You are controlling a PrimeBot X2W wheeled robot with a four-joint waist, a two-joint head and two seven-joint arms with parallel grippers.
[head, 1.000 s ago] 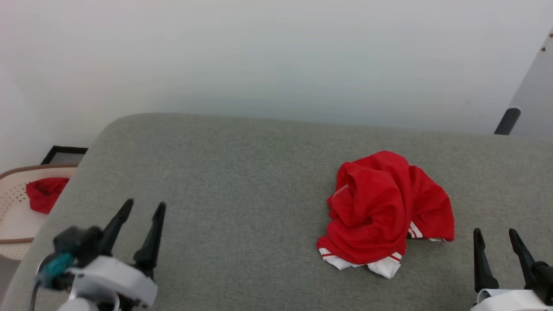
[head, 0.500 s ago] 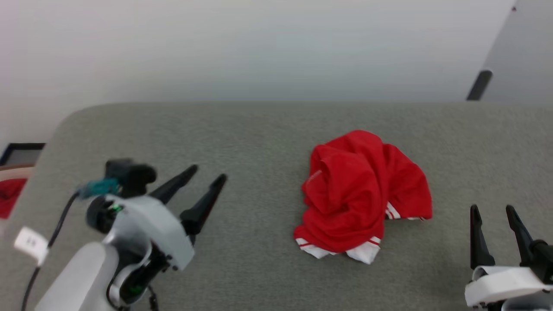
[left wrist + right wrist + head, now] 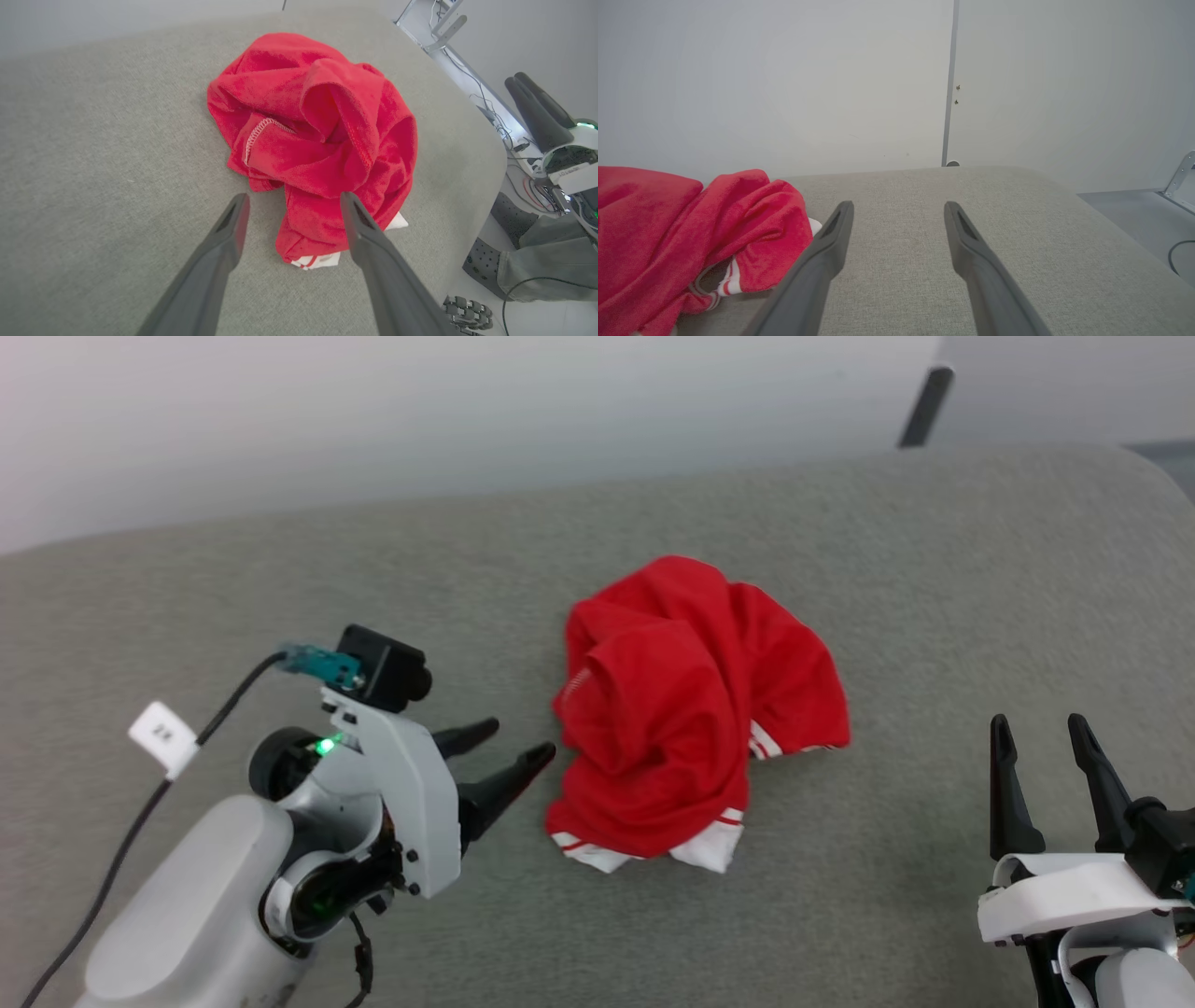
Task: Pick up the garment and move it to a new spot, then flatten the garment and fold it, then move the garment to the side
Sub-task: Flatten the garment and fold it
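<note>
**Nothing lifted yet: first grasp pending**

The garment (image 3: 691, 709) is lying in a crumpled heap near the middle of the grey padded surface (image 3: 280, 579), with white striped sleeve edges peeking out at its near side; the left gripper (image 3: 523, 735) is pointing at its left side, just beside the cloth, jaws spread and gripping nothing; the right gripper (image 3: 1038, 721) is sitting well apart, likewise spread and empty; lifting, moving, flattening, folding and setting aside are all looking undone.
</note>
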